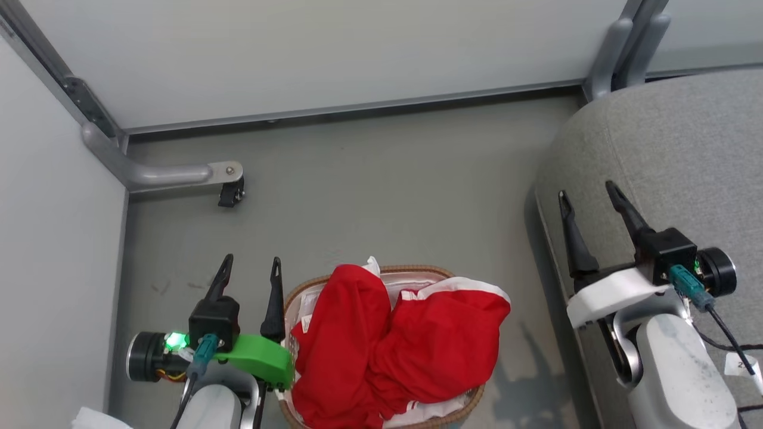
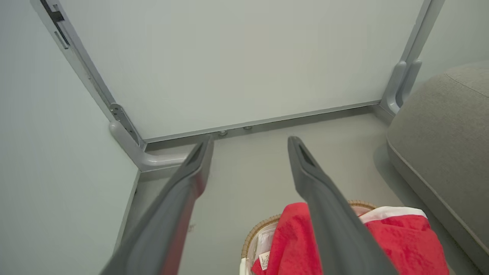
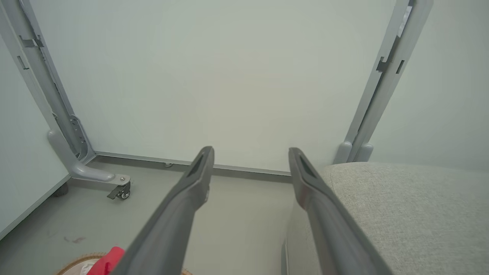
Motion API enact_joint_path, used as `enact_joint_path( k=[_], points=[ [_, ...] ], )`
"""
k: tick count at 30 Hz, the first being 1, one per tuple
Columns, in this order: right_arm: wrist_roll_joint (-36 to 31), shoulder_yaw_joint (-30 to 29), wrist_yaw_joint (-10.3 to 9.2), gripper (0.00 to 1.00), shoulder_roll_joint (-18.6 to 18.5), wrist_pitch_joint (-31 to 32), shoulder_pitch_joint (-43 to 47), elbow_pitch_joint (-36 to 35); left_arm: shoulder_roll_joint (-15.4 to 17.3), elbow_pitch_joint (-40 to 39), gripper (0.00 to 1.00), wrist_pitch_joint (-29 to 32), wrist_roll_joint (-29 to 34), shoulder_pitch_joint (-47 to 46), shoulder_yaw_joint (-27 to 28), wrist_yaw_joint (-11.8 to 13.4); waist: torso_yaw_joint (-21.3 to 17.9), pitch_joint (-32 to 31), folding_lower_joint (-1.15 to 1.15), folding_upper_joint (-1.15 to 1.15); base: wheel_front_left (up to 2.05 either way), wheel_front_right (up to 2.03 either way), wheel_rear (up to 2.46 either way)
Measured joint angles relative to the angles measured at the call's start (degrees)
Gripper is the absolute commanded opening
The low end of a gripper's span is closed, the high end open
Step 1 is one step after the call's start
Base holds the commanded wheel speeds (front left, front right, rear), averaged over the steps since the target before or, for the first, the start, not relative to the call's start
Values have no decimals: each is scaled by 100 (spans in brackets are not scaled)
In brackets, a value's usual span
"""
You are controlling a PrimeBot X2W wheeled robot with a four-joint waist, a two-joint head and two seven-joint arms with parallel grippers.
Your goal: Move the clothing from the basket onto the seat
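Red clothing point(image 1: 399, 342) with white trim is heaped in the basket point(image 1: 417, 273), which stands on the floor at the bottom middle of the head view. Its brown woven rim and white liner peek out around the heap. My left gripper point(image 1: 250, 268) is open just left of the basket, holding nothing. My right gripper point(image 1: 587, 193) is open over the left edge of the grey seat point(image 1: 673, 155), also holding nothing. The left wrist view shows the clothing point(image 2: 405, 244), the basket point(image 2: 259, 229) and the seat point(image 2: 443, 145). The right wrist view has the seat point(image 3: 405, 206) at lower right.
Pale partition panels close off the back and left. A grey panel foot with a caster point(image 1: 229, 192) juts onto the floor at the left. A second panel post point(image 1: 626, 47) stands behind the seat. Bare grey floor point(image 1: 387, 196) lies beyond the basket.
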Motion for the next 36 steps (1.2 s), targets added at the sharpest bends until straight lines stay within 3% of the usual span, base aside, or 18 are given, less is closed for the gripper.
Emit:
enact_joint_path(
  k=[18,36],
  points=[
    [143,435,2,100,-10,-57,-1219,-1074,-34,906,100,-60,110,-1462,-281,-428,-479,1864,1,0,0,0,0],
    [471,534,2,100,-12,-57,-1562,-1569,129,2362,100,-60,399,-2449,-178,-512,-1100,3469,0,0,0,0,0]
  ],
)
